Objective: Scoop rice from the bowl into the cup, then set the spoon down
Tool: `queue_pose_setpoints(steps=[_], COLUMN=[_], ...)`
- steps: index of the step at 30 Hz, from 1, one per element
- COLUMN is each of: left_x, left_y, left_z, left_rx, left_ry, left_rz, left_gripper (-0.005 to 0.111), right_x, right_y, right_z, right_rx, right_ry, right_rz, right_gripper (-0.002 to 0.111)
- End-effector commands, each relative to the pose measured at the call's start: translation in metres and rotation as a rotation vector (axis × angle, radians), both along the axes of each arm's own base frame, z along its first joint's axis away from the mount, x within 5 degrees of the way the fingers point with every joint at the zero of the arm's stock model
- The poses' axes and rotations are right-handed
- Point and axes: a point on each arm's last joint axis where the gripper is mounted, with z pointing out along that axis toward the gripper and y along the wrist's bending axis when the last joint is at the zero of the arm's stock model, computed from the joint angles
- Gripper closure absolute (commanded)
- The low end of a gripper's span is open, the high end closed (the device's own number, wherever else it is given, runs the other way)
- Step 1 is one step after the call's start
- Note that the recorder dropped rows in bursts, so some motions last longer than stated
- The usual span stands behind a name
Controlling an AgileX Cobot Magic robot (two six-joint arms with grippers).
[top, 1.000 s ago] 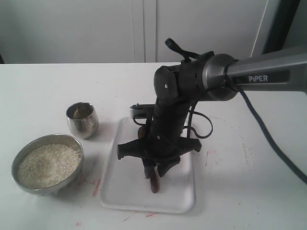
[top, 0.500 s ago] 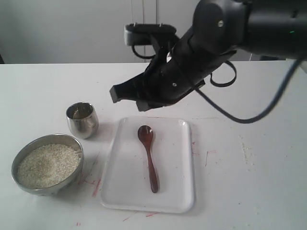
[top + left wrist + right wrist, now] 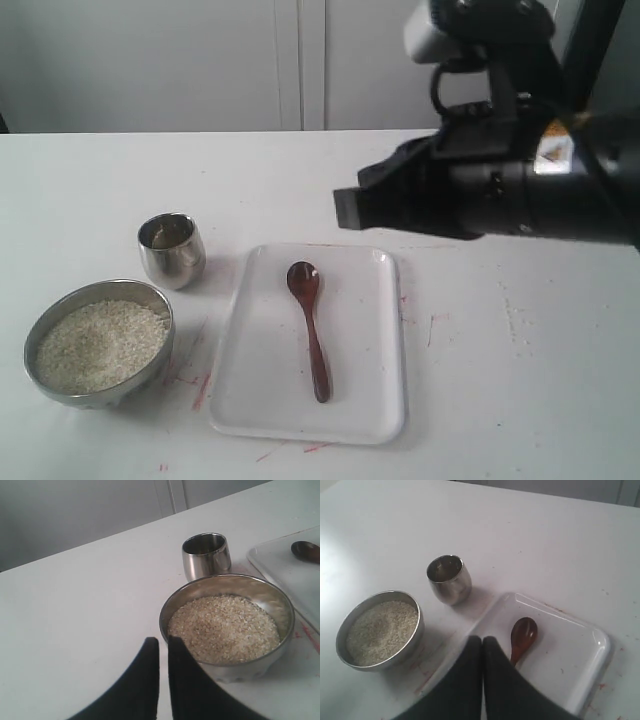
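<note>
Wooden spoon (image 3: pixel 311 335) is lying flat on the white tray (image 3: pixel 370 400), beside the steel cup (image 3: pixel 172 252). Rice (image 3: pixel 100 345) is sitting in the bowl (image 3: pixel 158 362). Right gripper (image 3: pixel 482 640) is showing jaws pressed together and left gripper jaws slightly open, both gripping nothing.

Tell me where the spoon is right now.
In the exterior view the spoon lies in the white tray at centre, to the right of the cup and the bowl.
</note>
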Motion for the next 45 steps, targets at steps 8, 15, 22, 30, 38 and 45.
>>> queue_pose_setpoints(steps=[8,15,22,30,38,45], left_x=[0.000,0.000,0.000,0.000,0.000,0.000], left_y=[0.000,0.000,0.000,0.000,0.000,0.000], left_z=[0.001,0.001,0.001,0.001,0.001,0.001], left_rx=[-0.014,-0.014,-0.014,-0.014,-0.014,-0.014], left_ry=[-0.006,-0.006,-0.006,-0.006,-0.006,-0.006], left_rz=[0.001,0.001,0.001,0.001,0.001,0.001], left_gripper=[0.092,0.092,0.092,0.092,0.092,0.092], right_x=[-0.069,-0.103,-0.128,-0.143,-0.151,-0.151], right_y=[-0.047,-0.067,-0.082,-0.091,-0.095,-0.094], right_z=[-0.040,-0.054,-0.070,-0.100,-0.106,-0.115], right_rx=[0.076,0.139,0.194,0.223,0.203,0.084], right_ry=[-0.201,-0.310,-0.382,-0.430,-0.491,-0.452], right_rz=[-0.042,-0.053,-0.059,-0.065,-0.050,-0.006], right_gripper=[0.108,0.108,0.108,0.108,0.108,0.108])
